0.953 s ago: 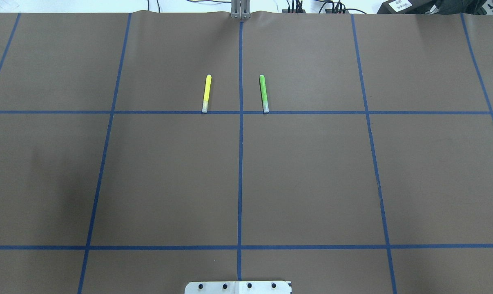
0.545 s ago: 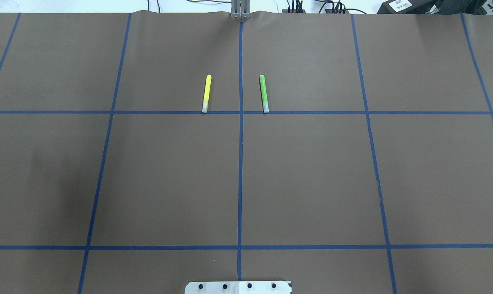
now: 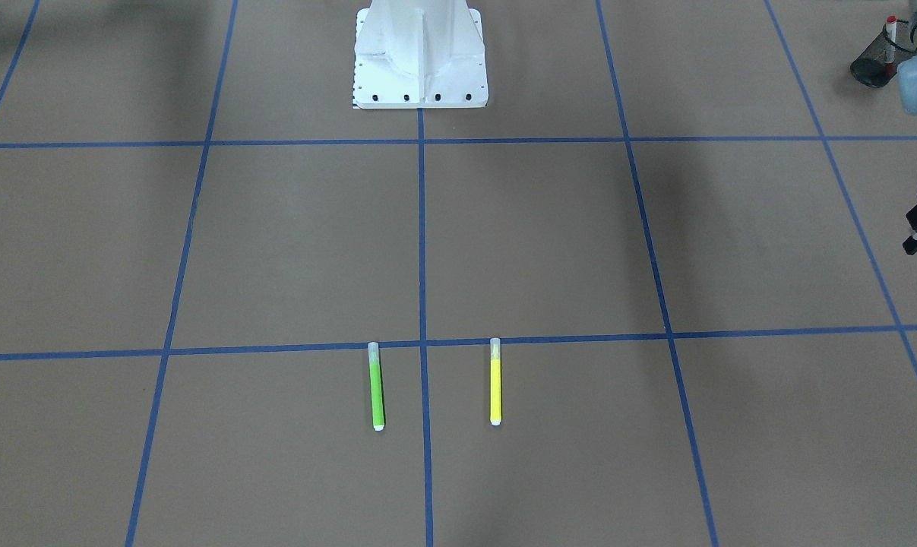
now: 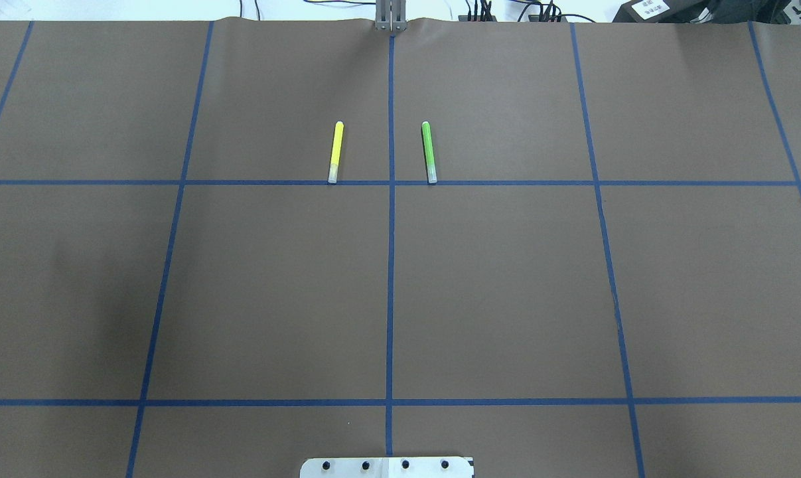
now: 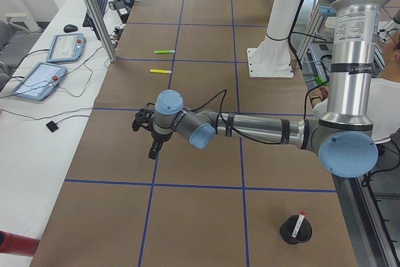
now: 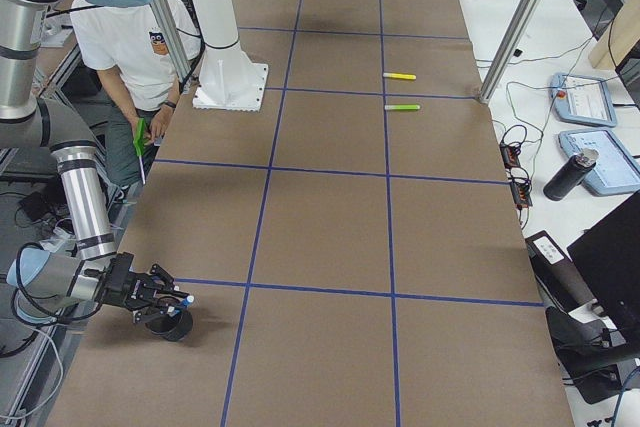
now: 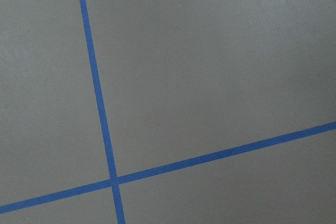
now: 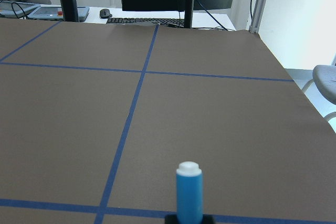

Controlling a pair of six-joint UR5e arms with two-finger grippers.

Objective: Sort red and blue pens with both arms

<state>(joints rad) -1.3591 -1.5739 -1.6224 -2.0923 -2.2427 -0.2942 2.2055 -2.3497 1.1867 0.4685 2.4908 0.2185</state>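
The table [image 4: 506,279] wears a brown cover crossed by blue tape lines [image 4: 390,265]; a yellow marker [image 4: 335,152] and a green marker [image 4: 429,152] lie parallel, either side of the centre line; a white pedestal [image 3: 420,68] stands at the robot's edge; a black cup [image 5: 295,229] stands near one end, another cup [image 6: 178,331] near the other.

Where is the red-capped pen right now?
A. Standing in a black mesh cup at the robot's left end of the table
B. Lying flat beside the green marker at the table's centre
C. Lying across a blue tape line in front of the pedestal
A: the exterior left view shows the red-capped pen standing in the black mesh cup at that end of the table.
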